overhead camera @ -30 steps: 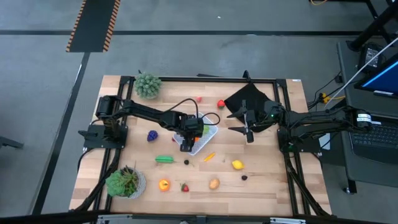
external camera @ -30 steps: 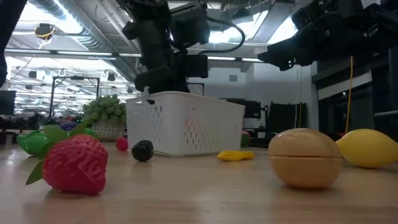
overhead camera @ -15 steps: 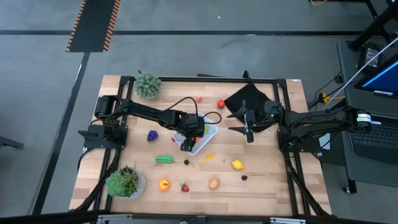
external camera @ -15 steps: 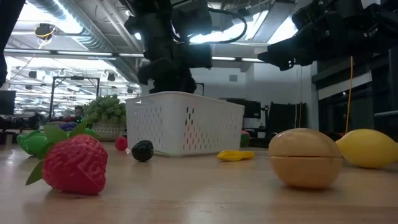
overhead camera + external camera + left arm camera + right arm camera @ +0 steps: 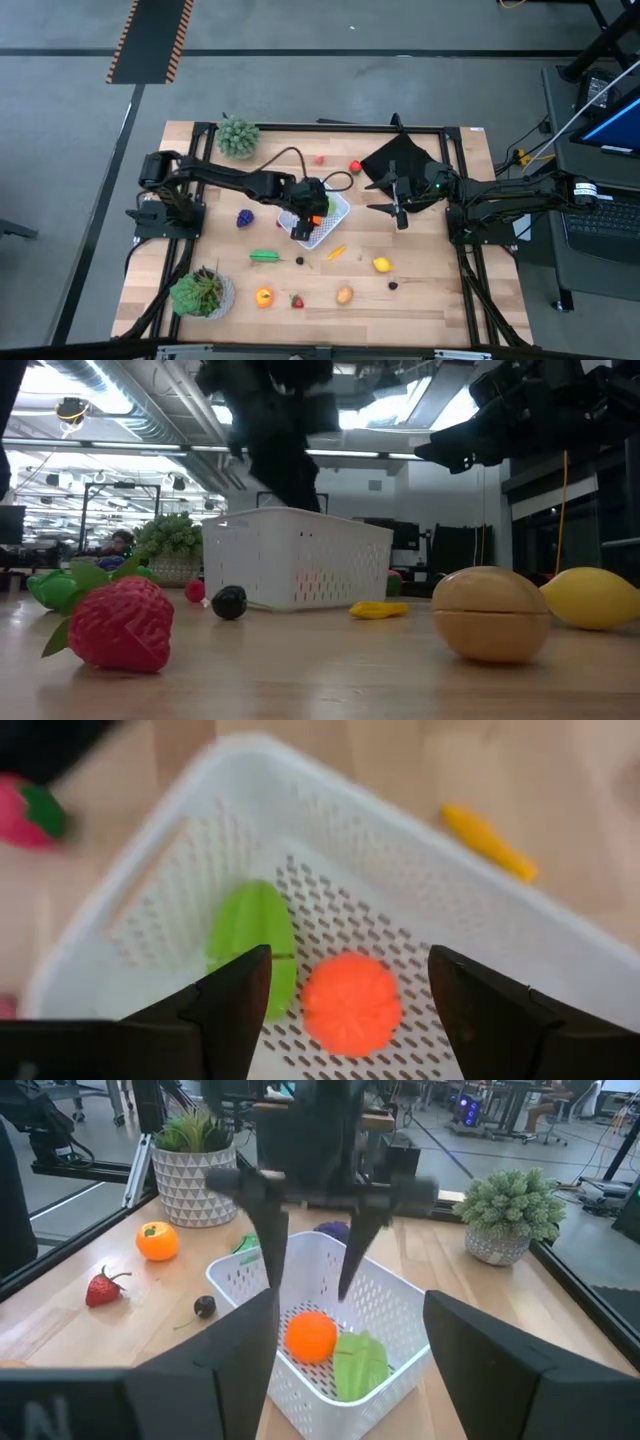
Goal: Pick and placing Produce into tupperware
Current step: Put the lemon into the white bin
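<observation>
High view: a wooden bench point(image 5: 430, 300) holds a white perforated tupperware basket point(image 5: 334, 220) near its middle, used here as the landmark. The left hand point(image 5: 305, 212) hangs directly above the basket with its two fingers spread wide and nothing held between them. Inside the basket lie an orange round fruit point(image 5: 349, 1004) and a green leafy vegetable point(image 5: 251, 944), touching side by side on the mesh floor. The right hand point(image 5: 399, 212) waits to the right of the basket, beside a black cloth point(image 5: 398, 160), its fingers parted and empty. Toward the front edge from the basket lie a small yellow pepper point(image 5: 336, 252), a green bean pod point(image 5: 264, 256), a dark berry point(image 5: 299, 261), a lemon point(image 5: 381, 265), a strawberry point(image 5: 297, 301), a tan potato point(image 5: 344, 295) and an orange point(image 5: 263, 296). Purple grapes point(image 5: 244, 217) sit to the basket's left.
</observation>
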### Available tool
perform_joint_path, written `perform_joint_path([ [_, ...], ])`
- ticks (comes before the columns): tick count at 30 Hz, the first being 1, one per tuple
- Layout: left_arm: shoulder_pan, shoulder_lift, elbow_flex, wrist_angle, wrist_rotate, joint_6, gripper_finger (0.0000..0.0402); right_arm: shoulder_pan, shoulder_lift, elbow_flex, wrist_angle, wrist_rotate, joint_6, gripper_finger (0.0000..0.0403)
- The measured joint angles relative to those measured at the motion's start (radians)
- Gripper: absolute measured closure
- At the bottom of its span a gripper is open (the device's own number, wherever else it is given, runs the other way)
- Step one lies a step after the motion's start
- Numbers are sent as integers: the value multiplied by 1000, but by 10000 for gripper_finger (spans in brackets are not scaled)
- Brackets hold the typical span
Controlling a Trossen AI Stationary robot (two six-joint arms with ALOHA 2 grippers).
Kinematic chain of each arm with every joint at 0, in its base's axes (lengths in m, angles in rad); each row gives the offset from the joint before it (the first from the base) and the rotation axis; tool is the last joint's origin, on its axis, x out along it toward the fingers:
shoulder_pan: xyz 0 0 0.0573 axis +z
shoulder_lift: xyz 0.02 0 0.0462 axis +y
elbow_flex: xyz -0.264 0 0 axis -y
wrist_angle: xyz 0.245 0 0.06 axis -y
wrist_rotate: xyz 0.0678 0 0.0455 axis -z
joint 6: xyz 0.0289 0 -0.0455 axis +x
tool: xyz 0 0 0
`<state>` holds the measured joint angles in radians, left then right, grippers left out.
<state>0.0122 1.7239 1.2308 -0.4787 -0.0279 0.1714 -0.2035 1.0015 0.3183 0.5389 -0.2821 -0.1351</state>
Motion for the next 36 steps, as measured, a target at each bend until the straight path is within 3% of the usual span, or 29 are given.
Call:
perform_joint_path([
  [6,-2,-125,-4,24,34,39,140,0,0,0,-7,0,52,153],
  [12,-2,-250,-90,115,75,68,140,-2,0,0,-10,0,52,153],
  [23,12,-502,-504,534,72,25,140,0,0,0,-18,0,54,153],
  [28,42,-613,-632,652,70,15,140,-6,-1,2,-16,0,50,153],
  [36,90,-760,-802,795,68,-12,140,-10,-1,118,-341,74,53,153],
])
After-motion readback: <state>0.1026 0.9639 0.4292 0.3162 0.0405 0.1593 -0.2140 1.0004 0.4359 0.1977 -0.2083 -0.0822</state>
